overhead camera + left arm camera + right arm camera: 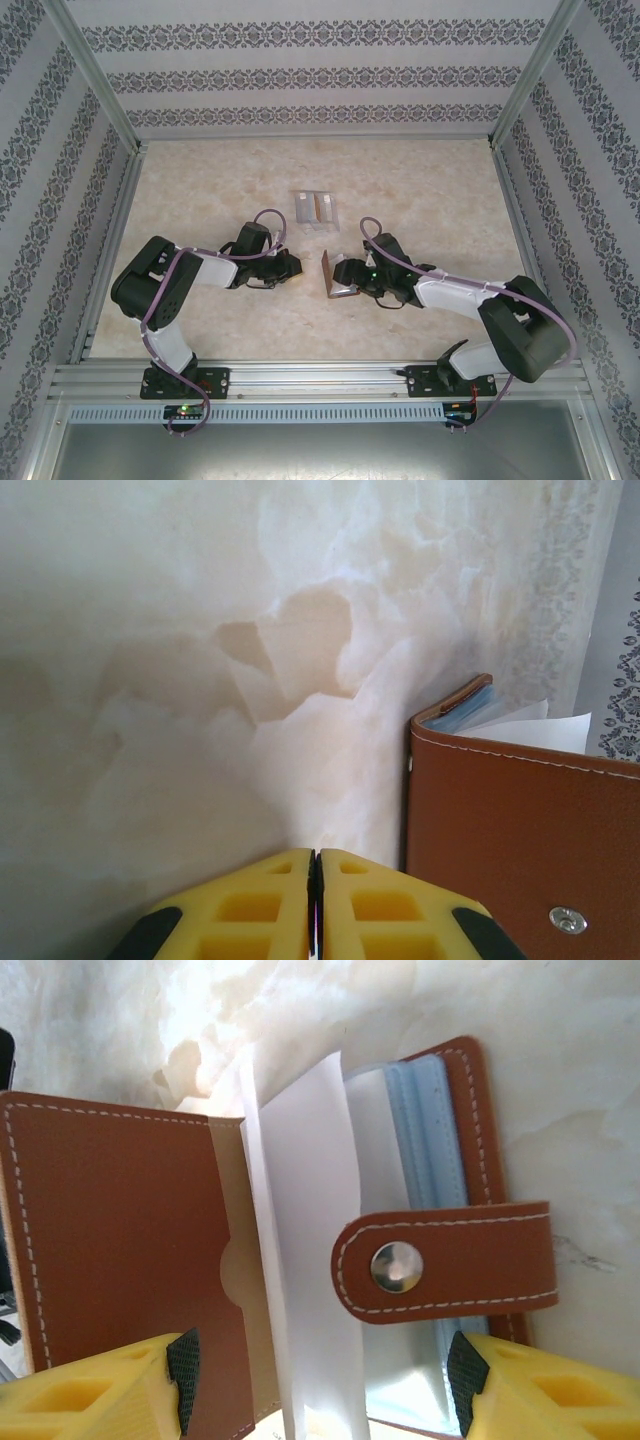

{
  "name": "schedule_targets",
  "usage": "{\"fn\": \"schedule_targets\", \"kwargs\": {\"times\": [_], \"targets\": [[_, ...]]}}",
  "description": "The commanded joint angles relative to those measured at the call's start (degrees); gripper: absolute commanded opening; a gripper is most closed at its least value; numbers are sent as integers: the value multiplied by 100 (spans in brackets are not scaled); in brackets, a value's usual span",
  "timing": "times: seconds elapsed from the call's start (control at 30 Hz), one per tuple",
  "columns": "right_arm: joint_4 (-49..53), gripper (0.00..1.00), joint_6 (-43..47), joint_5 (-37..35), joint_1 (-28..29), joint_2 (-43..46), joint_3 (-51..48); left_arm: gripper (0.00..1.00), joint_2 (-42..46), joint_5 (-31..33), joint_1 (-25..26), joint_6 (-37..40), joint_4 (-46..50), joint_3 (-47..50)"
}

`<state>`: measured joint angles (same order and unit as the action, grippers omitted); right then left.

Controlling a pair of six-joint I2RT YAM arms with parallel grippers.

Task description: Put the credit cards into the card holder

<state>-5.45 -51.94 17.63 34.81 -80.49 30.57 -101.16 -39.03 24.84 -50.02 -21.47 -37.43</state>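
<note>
The pale table (200,190) has lots of free room toward twelve o'clock, up to the patterned walls (300,80). The brown card holder (337,278) lies open mid-table, one cover raised, with the credit cards (313,210) lying flat at its eleven o'clock. At its nine o'clock the left gripper (315,885) has its fingers pressed together. The right gripper (322,1370) has its fingers spread wide around the holder's pages.

We see the card holder (333,277) open near the middle of the bench (200,180), with one reddish-brown leather cover standing up on edge. Its white-stitched covers are spread apart, and pale sleeves and greyish-blue pockets fan out between them. The snap tab (445,1260) with its silver stud lies across the pockets. The credit cards (313,210) lie flat, close together, a little beyond the holder and apart from it: pale silvery-grey ones and an orange-tan card (321,208).
</note>
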Motion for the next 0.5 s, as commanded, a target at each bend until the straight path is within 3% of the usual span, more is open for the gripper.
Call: {"fn": "schedule_targets", "kwargs": {"times": [0.0, 0.47], "targets": [[-36, 69, 58, -97, 178, -145, -66, 13, -220, 132, 216, 53, -65, -58], [119, 71, 18, -241, 219, 55, -90, 13, -262, 141, 236, 53, -57, -87]]}}
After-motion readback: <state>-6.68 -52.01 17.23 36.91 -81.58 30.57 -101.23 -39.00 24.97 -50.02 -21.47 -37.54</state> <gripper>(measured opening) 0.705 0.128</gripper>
